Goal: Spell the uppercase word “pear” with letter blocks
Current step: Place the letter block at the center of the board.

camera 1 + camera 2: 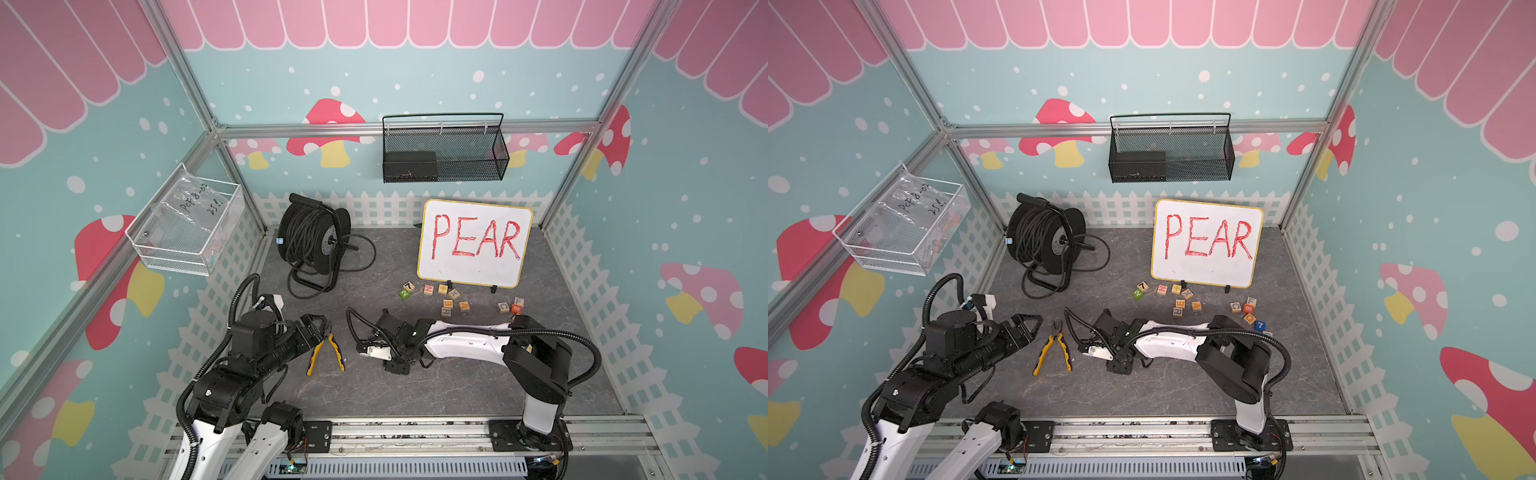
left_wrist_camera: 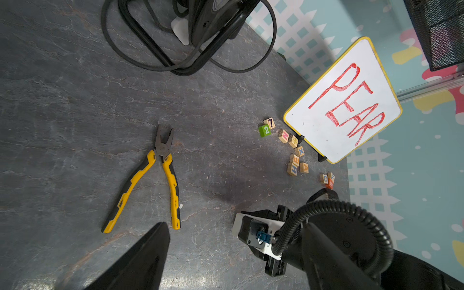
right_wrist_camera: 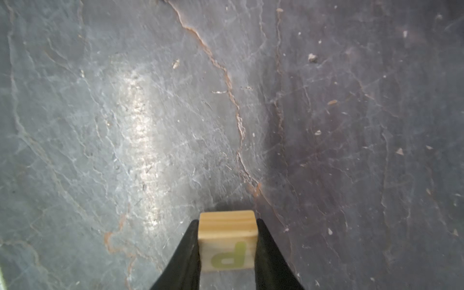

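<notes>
My right gripper (image 3: pixel 228 222) is shut on the light-wood P block (image 3: pixel 227 241). The block's yellow-green letter faces the wrist camera, low over the bare slate tabletop. In both top views the right arm's wrist (image 1: pixel 399 336) hides this block. The E block (image 1: pixel 447 303), R block (image 1: pixel 445 311) and A block (image 1: pixel 464 306) lie close together in front of the whiteboard. They also show in the left wrist view: the E block (image 2: pixel 295 159), the R block (image 2: pixel 292 169), the A block (image 2: pixel 304 167). My left gripper (image 1: pixel 318 328) stands open and empty beside the pliers.
Yellow-handled pliers (image 1: pixel 326 353) lie between the two arms. Other number and letter cubes (image 1: pixel 409 290) are scattered near the whiteboard (image 1: pixel 473 243) that reads PEAR. A black cable reel (image 1: pixel 313 245) stands at the back left. Wire baskets (image 1: pixel 444 149) hang on the walls.
</notes>
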